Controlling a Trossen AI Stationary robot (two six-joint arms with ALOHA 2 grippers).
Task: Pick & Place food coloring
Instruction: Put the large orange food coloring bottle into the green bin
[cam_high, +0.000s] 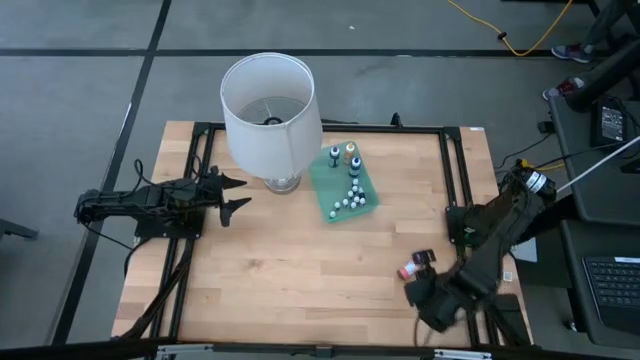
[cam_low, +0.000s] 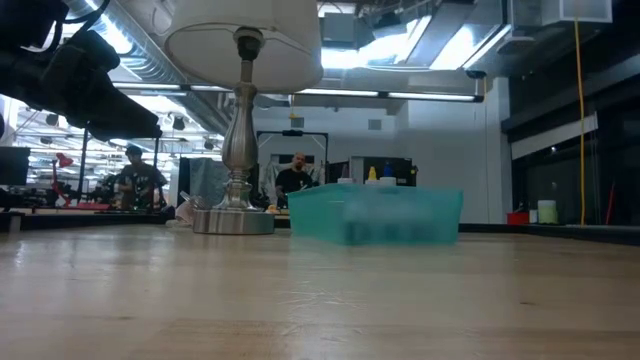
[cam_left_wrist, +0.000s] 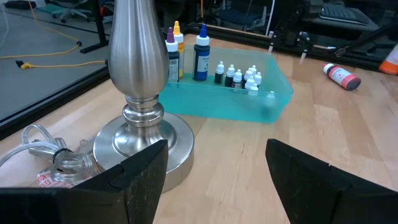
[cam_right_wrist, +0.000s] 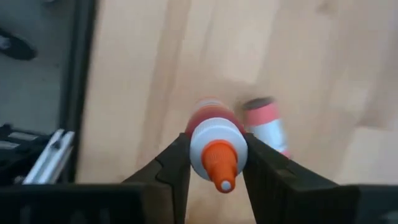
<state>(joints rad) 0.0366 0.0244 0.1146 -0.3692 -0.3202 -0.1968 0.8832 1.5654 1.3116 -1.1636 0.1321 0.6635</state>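
Several tiny white-capped food coloring bottles (cam_high: 347, 200) and a few taller ones (cam_left_wrist: 200, 53) stand in a translucent green tray (cam_high: 362, 178) at the far middle of the table. Another red bottle (cam_high: 408, 270) lies on its side on the wood near the right front. My right gripper (cam_right_wrist: 214, 165), pointing down near the front right (cam_high: 428, 292), is shut on a red food coloring bottle (cam_right_wrist: 214, 140) with a white shoulder and an orange nozzle. My left gripper (cam_left_wrist: 217, 186) waits open at the table's left (cam_high: 235, 195), level, beside the lamp's base. My right gripper pinches the red bottle by its white shoulder (cam_right_wrist: 198, 149), just under the orange nozzle, one finger on each side. The fingers come from above, pointing down. The bottle stands upright in the hold with its nozzle up and its red body below the fingers, seemingly clear of the table.
A lamp with a big white shade (cam_high: 270, 105) and a metal base (cam_left_wrist: 140, 134) stands left of the tray, its cord (cam_left_wrist: 53, 155) coiled beside the base. Black frame rails (cam_high: 455, 170) run along the table's sides. Bare wood lies in the table's middle. People show in the room beyond.
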